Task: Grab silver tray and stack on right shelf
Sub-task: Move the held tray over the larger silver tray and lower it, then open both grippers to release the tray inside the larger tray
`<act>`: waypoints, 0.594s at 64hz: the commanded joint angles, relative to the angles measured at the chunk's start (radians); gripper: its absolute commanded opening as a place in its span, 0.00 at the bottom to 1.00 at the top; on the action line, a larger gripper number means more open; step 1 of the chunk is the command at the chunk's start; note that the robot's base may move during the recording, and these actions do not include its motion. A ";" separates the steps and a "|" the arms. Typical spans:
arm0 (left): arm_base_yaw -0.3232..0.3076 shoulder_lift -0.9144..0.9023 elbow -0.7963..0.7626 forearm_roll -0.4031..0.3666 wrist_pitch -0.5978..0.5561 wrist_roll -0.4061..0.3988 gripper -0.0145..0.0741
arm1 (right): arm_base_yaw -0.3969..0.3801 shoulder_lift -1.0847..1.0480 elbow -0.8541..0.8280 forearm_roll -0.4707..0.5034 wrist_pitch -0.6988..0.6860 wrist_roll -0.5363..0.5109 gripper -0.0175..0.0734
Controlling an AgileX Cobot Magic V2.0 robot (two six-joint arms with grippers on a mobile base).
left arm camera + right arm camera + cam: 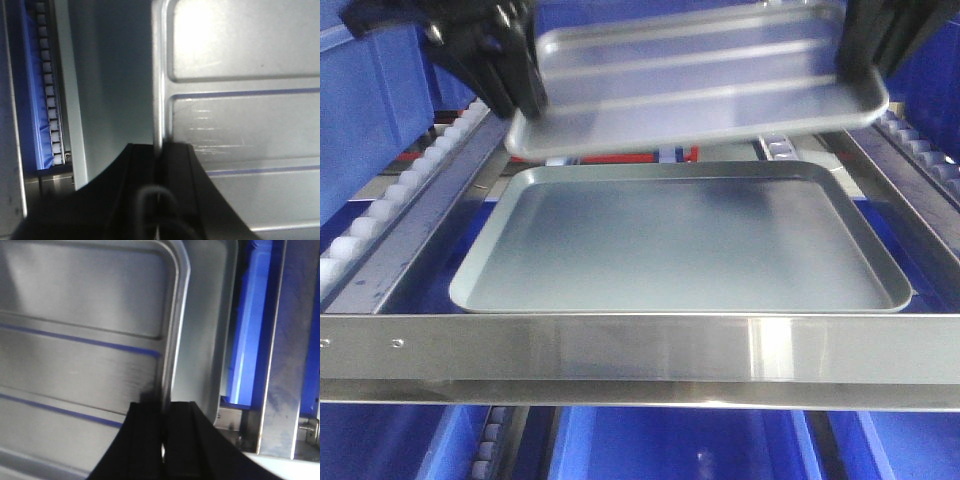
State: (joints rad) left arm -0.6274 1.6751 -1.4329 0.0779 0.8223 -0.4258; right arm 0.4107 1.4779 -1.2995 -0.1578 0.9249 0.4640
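Flanked by blue bins (365,110), the centre shelf (640,350) carries a grey tray (680,250); above it, upper frame, the silver tray (700,75) hangs, side rims pinched by left gripper (160,148) and right gripper (165,407): placing step, seemingly, needing level lowering next.

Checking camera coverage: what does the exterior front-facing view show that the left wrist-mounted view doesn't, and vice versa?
Front view only: the right gripper on the opposite end of the shiny ribbed silver tray, and nearly the whole larger dull-grey flat tray underneath. Left wrist only: that tray's rolled rim seen close, pinched between the black fingers of the left gripper. Both: the silver tray, the left gripper, a rail of small white rollers.
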 commanded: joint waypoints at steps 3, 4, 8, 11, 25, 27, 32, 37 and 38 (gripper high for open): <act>0.001 0.040 -0.032 0.028 -0.065 0.031 0.06 | -0.038 0.060 -0.042 -0.050 -0.099 -0.027 0.25; 0.001 0.049 -0.032 0.034 -0.073 0.031 0.06 | -0.041 0.078 -0.042 -0.050 -0.105 -0.027 0.25; 0.001 0.086 -0.032 0.039 -0.096 0.031 0.06 | -0.053 0.125 -0.042 -0.050 -0.131 -0.027 0.25; 0.001 0.111 -0.032 0.039 -0.103 0.031 0.06 | -0.053 0.156 -0.042 -0.052 -0.140 -0.027 0.25; 0.002 0.183 -0.045 0.058 -0.107 0.031 0.06 | -0.055 0.232 -0.042 -0.064 -0.164 -0.027 0.25; 0.005 0.189 -0.047 0.058 -0.107 0.031 0.06 | -0.055 0.235 -0.043 -0.064 -0.167 -0.027 0.25; 0.009 0.196 -0.061 0.054 -0.105 0.031 0.06 | -0.055 0.236 -0.043 -0.064 -0.178 -0.027 0.26; 0.014 0.198 -0.070 0.050 -0.105 0.035 0.06 | -0.055 0.235 -0.047 -0.064 -0.181 -0.027 0.26; 0.014 0.198 -0.072 0.050 -0.105 0.035 0.06 | -0.055 0.235 -0.049 -0.064 -0.182 -0.027 0.26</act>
State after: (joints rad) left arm -0.6146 1.9225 -1.4648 0.0965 0.7265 -0.4316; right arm 0.3636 1.7678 -1.3020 -0.1771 0.8099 0.4541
